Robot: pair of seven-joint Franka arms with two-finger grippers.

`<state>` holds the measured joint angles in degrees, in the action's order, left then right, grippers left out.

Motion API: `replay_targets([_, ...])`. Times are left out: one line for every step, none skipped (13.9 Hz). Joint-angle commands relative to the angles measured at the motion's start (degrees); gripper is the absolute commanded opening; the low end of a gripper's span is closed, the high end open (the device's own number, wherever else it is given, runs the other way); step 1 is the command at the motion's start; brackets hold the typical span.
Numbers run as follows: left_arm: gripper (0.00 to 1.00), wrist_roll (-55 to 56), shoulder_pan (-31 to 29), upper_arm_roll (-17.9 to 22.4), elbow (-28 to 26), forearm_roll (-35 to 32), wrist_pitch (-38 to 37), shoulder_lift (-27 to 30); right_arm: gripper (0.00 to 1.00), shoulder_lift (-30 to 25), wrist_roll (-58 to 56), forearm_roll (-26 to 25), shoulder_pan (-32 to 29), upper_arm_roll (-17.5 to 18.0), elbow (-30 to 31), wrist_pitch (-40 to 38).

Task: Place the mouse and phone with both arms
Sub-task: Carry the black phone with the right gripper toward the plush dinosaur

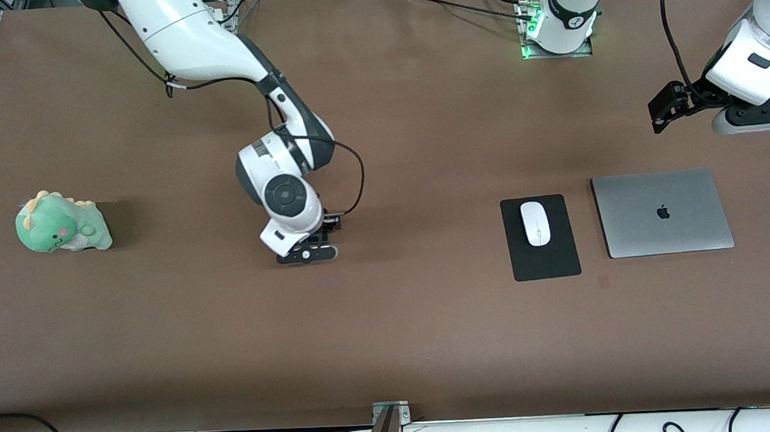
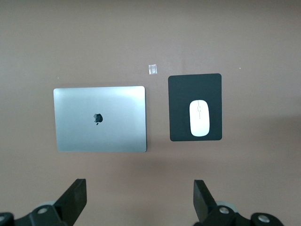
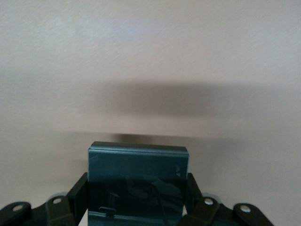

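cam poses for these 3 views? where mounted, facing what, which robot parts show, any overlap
Front: high, across the table facing the bases; shows both arms, the right gripper low over bare table, the left gripper raised.
Left wrist: looks down on the laptop, pad and mouse; its open fingers show.
Right wrist: close to the table; fingers clamp the phone.
Shared: front and left wrist both show the mouse on the pad beside the laptop.

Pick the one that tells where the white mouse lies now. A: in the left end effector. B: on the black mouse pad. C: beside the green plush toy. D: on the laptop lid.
B: the mouse lies on the black mouse pad, beside the closed laptop.
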<state>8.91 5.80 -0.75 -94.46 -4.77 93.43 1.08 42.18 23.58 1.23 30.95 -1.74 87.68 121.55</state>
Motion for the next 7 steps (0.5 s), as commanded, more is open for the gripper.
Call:
replay_targets([1.0, 1.9, -0.52, -0.3, 2.0, 0.97, -1.15, -0.9, 0.42, -3.15, -6.34, 1.06, -3.78, 0.16, 0.73, -5.34])
replay_targets([1.0, 1.9, -0.52, -0.3, 2.0, 1.77, -1.15, -0.9, 0.42, -4.37, -6.79, 1.06, -4.92, -0.02, 2.04, -6.23])
replay_targets([1.0, 1.9, -0.52, -0.39, 2.09, 1.86, -1.15, -0.81, 0.42, -5.95, -7.14, 0.97, -6.15, -0.63, 3.97, -6.15])
replay_targets([1.0, 1.9, -0.61, -0.22, 2.09, 2.21, -1.15, -0.81, 0.42, -7.45, -8.62, 0.97, -6.51, -1.94, 5.99, -5.89])
replay_targets([1.0, 1.73, -0.7, 0.13, 2.09, 3.52, -1.15, -0.81, 0.42, -9.2, -11.33, 0.97, -6.52, -4.3, 8.36, -5.54])
replay_targets([1.0, 1.81, -0.61, 0.22, 2.09, 3.71, -1.15, -0.81, 0.42, -11.22, -14.15, 0.97, -6.52, -6.5, 11.08, -5.1])
replay_targets([1.0, 1.82, -0.61, 0.22, 2.09, 3.8, -1.15, -0.81, 0.42, -13.77, -16.52, 1.06, -6.52, -8.79, 15.2, -3.1])
